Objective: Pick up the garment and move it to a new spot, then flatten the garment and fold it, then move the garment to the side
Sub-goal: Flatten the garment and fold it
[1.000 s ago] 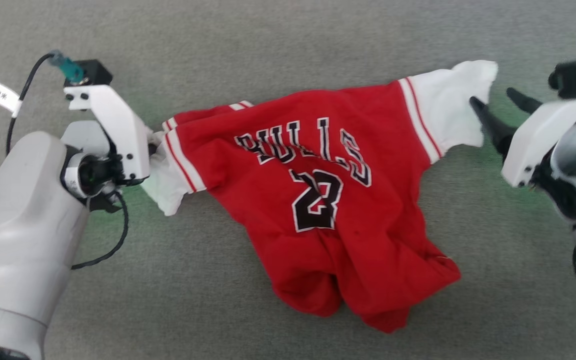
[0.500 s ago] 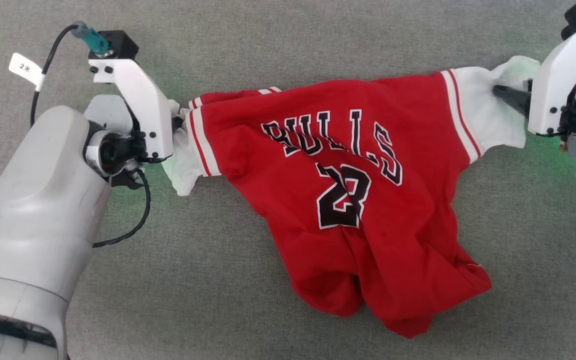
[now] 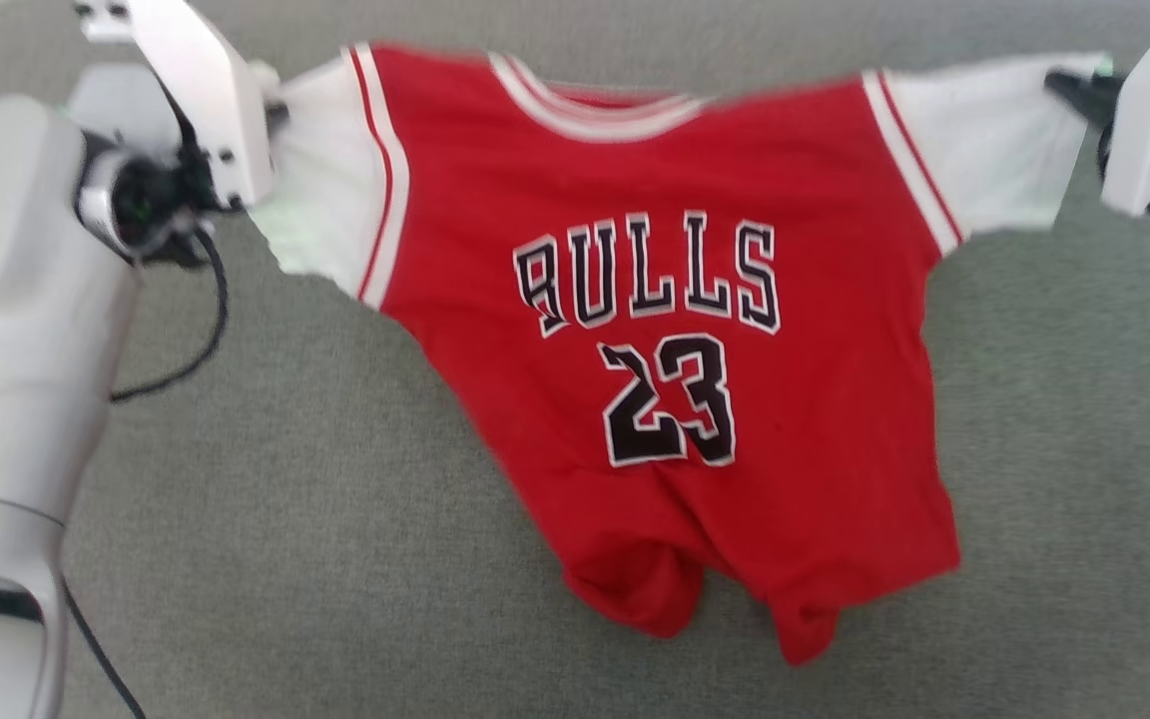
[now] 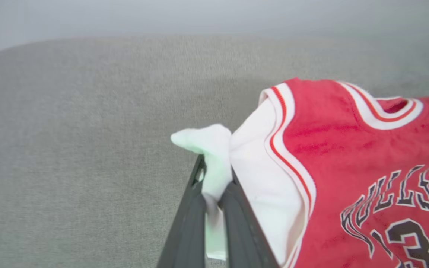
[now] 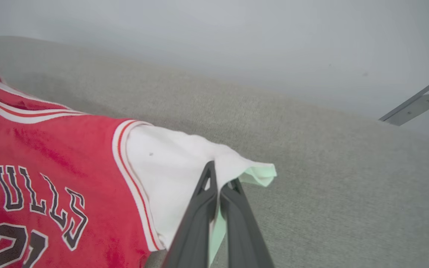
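Garment [image 3: 675,300] strung up between both grippers, printed side facing the head camera.
Near to far: hem [image 3: 635,589] bunched in 2 lumps low over the grey surface [image 3: 286,559], can't tell if it touches. Above that, black "23", then "BULLS", upright and readable. Striped collar [image 3: 595,115] sits at the top. Left gripper [image 3: 274,108] is clenched on the tip of 1 white sleeve [image 3: 320,200], right gripper [image 3: 1064,85] clenched on the tip of the other sleeve [image 3: 984,150]. Both wrist views show cloth pinched between the dark fingers. Shoulder line is nearly straight. Pale wall [image 5: 237,44] beyond the surface.
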### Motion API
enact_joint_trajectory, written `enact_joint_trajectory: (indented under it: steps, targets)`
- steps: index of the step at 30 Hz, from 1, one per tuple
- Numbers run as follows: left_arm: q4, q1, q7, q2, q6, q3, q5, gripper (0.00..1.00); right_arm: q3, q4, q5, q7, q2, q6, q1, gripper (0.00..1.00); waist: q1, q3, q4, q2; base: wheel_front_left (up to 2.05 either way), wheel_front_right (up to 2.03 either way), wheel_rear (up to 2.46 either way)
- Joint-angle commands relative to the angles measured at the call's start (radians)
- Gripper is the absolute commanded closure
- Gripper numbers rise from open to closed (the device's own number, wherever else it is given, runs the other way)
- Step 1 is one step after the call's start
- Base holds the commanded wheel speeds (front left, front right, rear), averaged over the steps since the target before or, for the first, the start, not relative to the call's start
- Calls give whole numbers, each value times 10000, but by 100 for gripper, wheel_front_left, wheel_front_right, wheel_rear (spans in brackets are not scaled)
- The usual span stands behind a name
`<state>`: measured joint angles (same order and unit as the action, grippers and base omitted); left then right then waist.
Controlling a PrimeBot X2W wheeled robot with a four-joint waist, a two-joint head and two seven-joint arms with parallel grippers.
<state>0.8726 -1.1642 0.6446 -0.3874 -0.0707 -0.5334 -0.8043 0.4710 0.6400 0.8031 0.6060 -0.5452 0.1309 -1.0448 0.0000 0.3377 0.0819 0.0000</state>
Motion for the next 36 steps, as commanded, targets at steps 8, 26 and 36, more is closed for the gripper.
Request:
enact_joint_trajectory:
  steps: [8,26,36]
  targets:
    - [-391,-1045,-340,-392,-149,-18,330,100,196,-1094,380,-735,-331,-3,-601,100,0,-1472,-578,0,0,0,0]
    - [-128,-2611,-1266,-566,-167,74,570,100,427,-263,161,-1764,468,-3,-2465,100,0,-2503,-1327,0,0,0,0]
    - [298,-4369,-4003,-317,206,73,1498,100,574,1620,-1819,-4976,903,-3,-4367,100,0,-744,-1376,0,0,0,0]
